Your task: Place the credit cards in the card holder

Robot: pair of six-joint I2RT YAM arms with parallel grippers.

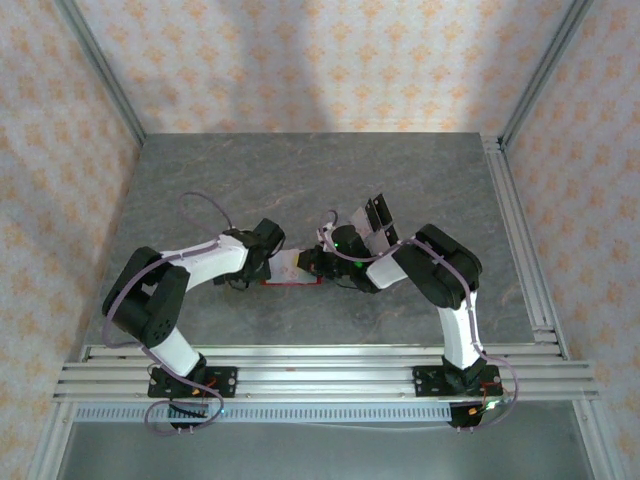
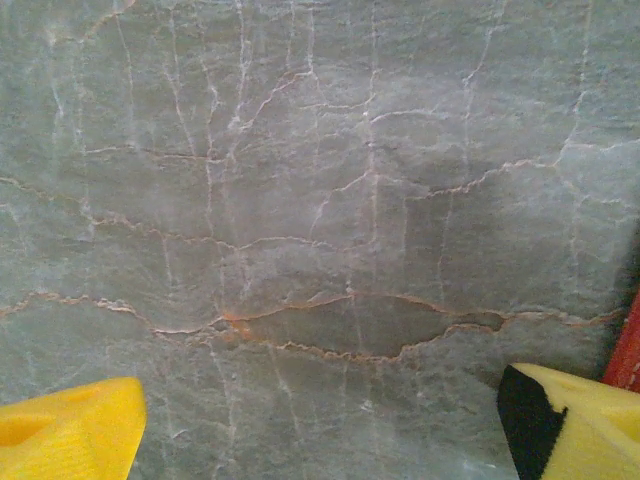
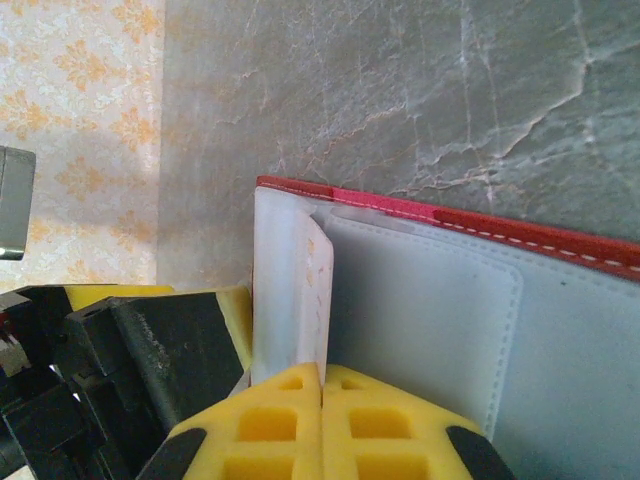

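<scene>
top view
- card holder: card holder lies open on the worktop, between the two arm ends
- spare cards: spare cards in a stack just behind and right of the card holder, beside the right arm, outside the card holder
- arms: left jaws at the card holder's left edge, right jaws at its right edge

left wrist view
- left jaws: wide apart, nothing between the yellow fingertips
- under them: bare worktop; red edge of the card holder just right of the right fingertip

right wrist view
- right jaws: closed, pinching the held card
- held card: standing on edge over the grey inside of the card holder, at the pocket mouth on its left end; can't tell if its tip is in the pocket yet

progress
- done: looks early to midway, one card being slotted
- hidden: any cards already in the pockets can't be seen
- left: seat this card, then load the spare cards
</scene>
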